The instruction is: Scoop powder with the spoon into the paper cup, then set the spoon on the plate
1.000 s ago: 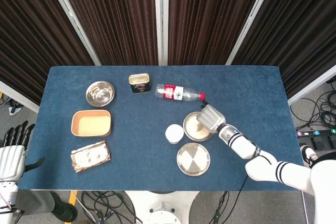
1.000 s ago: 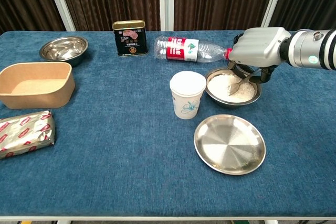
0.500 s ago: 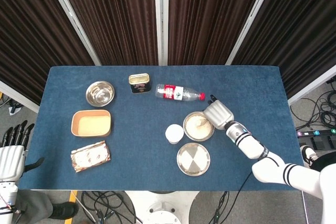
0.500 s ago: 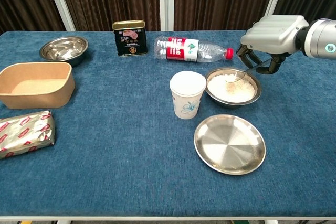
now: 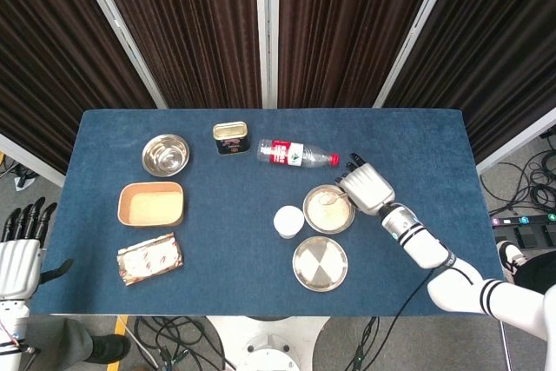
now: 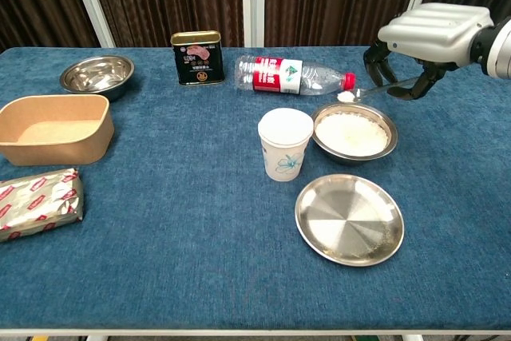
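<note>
My right hand [image 6: 427,37] [image 5: 367,187] holds a metal spoon [image 6: 369,91] raised above the powder bowl [image 6: 354,132] [image 5: 328,209]. A small heap of white powder sits in the spoon's bowl. The white paper cup [image 6: 285,143] [image 5: 287,221] stands upright just left of the powder bowl. An empty steel plate [image 6: 350,219] [image 5: 320,263] lies in front of them. My left hand [image 5: 19,245] hangs open off the table's left edge, seen only in the head view.
A plastic water bottle [image 6: 291,75] lies on its side behind the cup. A tin can [image 6: 197,57], a steel bowl [image 6: 97,73], a tan paper tray [image 6: 52,128] and a foil packet [image 6: 36,201] occupy the table's left half.
My right hand has lifted the spoon out of the powder bowl. The spoon now carries powder. My left hand has stayed still.
</note>
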### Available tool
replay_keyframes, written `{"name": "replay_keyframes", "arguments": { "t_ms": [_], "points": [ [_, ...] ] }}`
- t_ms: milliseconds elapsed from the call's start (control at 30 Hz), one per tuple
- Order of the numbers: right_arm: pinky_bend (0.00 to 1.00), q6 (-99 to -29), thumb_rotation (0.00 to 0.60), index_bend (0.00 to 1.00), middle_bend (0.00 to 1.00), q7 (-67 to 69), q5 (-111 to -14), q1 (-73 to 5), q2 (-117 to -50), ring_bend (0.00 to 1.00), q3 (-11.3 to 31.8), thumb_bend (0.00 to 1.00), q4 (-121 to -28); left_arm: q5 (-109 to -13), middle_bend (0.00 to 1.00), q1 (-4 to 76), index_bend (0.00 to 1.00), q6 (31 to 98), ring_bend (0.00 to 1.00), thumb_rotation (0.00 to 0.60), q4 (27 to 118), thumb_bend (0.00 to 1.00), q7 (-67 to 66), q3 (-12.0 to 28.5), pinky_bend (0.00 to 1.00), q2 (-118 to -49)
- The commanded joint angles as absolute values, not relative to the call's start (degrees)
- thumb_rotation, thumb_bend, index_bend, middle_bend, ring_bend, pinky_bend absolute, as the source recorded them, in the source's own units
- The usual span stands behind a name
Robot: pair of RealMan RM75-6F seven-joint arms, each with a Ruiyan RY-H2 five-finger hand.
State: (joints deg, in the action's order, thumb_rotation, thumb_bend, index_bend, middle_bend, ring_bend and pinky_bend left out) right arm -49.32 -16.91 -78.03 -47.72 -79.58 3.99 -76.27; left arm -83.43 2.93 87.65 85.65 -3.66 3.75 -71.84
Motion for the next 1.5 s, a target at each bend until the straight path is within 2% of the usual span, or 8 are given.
{"name": "replay_keyframes", "arguments": {
  "t_ms": [33,367,733,1133,1500],
  "points": [
    [0.15,-49.8,0.6,0.62,0.57,-16.1,-79.5,-48.1,-78.2,0.27,4.6,0.33,-78.7,-83.4,0.08,3.0,0.11,87.6,0.01,0.6,85.8,0.0,-3.8,3.8,0.02,-71.8],
    [0.14,-44.4,0.6,0.62,0.57,-20.4,-81.2,-53.2,-78.1,0.27,5.8,0.33,-83.0,-83.2,0.08,2.6,0.11,87.9,0.01,0.6,85.8,0.0,-3.6,3.7,0.02,-71.9],
    [0.11,-37.3,0.6,0.62,0.57,-37.3,-82.7,-60.8,-79.7,0.27,5.2,0.33,-82.3,-83.3,0.08,1.6,0.11,88.6,0.01,0.6,84.0,0.0,-1.9,3.2,0.02,-72.8],
    [0.04,-36.0,0.6,0.62,0.57,-57.1,-92.4,-66.0,-78.0,0.26,2.9,0.33,-84.5,-82.8,0.08,1.3,0.11,88.4,0.01,0.6,83.2,0.0,-0.8,3.4,0.02,-73.1],
    [0.0,-34.1,0.6,0.64,0.57,-68.6,-90.3,-66.3,-77.1,0.26,4.0,0.33,-87.1,-82.7,0.08,1.1,0.11,88.6,0.01,0.6,82.7,0.0,-0.2,3.4,0.02,-73.3]
  ]
}}
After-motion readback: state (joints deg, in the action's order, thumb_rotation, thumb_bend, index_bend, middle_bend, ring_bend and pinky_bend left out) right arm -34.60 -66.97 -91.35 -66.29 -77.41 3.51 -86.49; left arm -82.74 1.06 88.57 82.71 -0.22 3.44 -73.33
